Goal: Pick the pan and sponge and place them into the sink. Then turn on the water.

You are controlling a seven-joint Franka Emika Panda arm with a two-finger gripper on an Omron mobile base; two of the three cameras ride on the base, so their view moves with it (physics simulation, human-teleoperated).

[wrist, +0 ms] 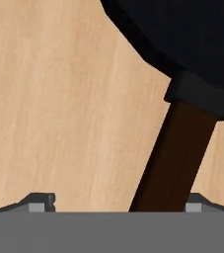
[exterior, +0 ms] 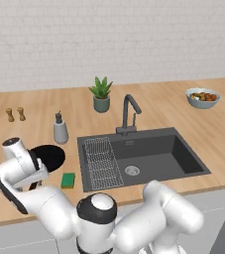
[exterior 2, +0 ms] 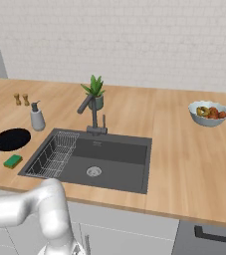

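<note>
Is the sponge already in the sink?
No, the sponge lies on the counter left of the sink, just in front of the pan.

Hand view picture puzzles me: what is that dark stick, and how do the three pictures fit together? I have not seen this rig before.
A white robot arm works at a rendered kitchen counter. Two cameras ride behind it, one to its left and one to its right; the third sits on the hand and looks along the gripper. The dark stick there is the handle of the black pan, running down between the two finger tips, nearer the right one. The jaws stand wide and nothing is held. The pan lies on the wood left of the sink, with the green sponge in front of it, a soap dispenser behind, and a plant and fruit bowl further back.
</note>
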